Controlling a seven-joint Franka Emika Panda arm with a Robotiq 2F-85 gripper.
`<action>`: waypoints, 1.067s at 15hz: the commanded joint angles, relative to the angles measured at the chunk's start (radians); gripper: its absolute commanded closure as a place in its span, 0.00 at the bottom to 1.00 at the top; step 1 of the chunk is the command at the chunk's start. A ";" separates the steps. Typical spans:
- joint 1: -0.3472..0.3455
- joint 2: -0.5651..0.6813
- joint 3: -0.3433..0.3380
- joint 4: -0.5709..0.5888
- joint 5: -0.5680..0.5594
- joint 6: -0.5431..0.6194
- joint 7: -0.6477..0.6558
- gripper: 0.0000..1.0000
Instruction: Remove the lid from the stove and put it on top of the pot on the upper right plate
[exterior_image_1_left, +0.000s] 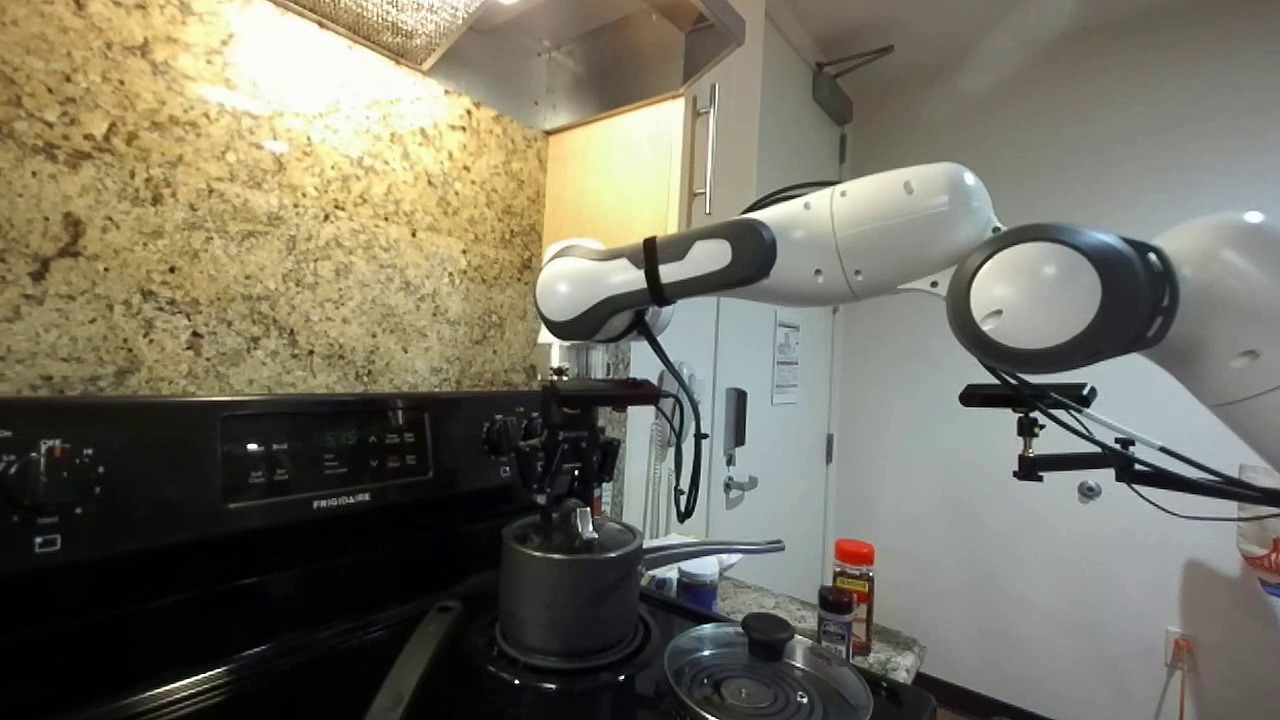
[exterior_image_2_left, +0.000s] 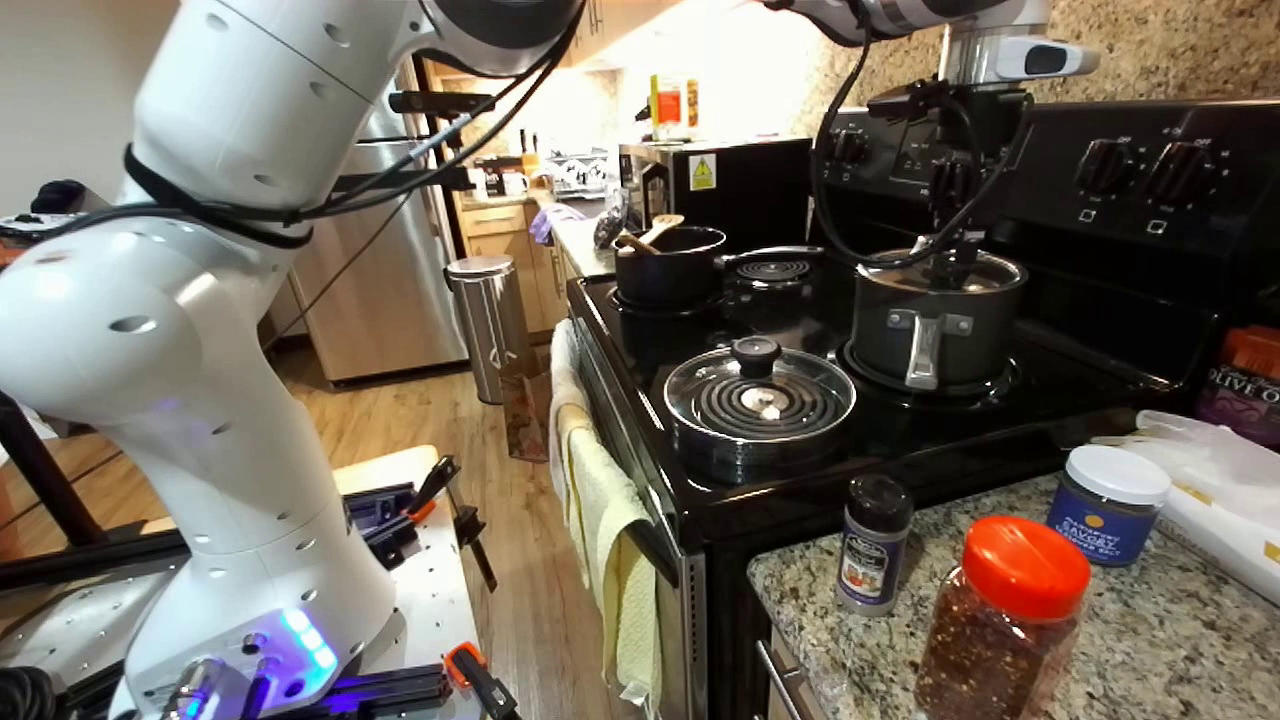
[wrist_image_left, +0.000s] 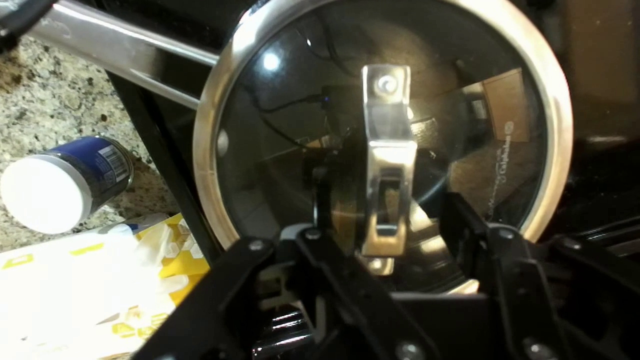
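Observation:
The dark grey pot (exterior_image_1_left: 570, 595) (exterior_image_2_left: 985, 345) stands on a back burner of the black stove (exterior_image_1_left: 150, 480) (exterior_image_2_left: 1100, 390). Its silvery handle (wrist_image_left: 125, 52) sticks out sideways. The glass lid (wrist_image_left: 280, 200) with its silvery rim lies flat on top of the pot, also in an exterior view (exterior_image_2_left: 1003, 275). It has a silvery strap grip (wrist_image_left: 390, 155). My gripper (wrist_image_left: 389, 210) points down over the lid. Its fingers are apart, one on each side of the strap grip, with gaps to it. It shows in both exterior views (exterior_image_1_left: 568, 515) (exterior_image_2_left: 955, 268); its fingertips' height above the glass is unclear.
Another glass lid with a black knob (exterior_image_1_left: 768, 635) (exterior_image_2_left: 757, 355) lies over the front burner. A dark pot with wooden utensils (exterior_image_2_left: 668, 268) stands farther along the stove. A red-capped jar (exterior_image_2_left: 1010, 620), a dark-capped jar (exterior_image_2_left: 872, 545) and a white-capped jar (exterior_image_2_left: 1108, 505) (wrist_image_left: 45, 195) stand on the counter.

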 joint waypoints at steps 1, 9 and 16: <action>0.007 -0.002 0.002 0.025 -0.005 0.005 -0.005 0.10; 0.028 -0.044 0.010 0.038 0.004 -0.072 -0.017 0.00; 0.071 -0.126 0.008 -0.045 -0.019 -0.116 -0.034 0.00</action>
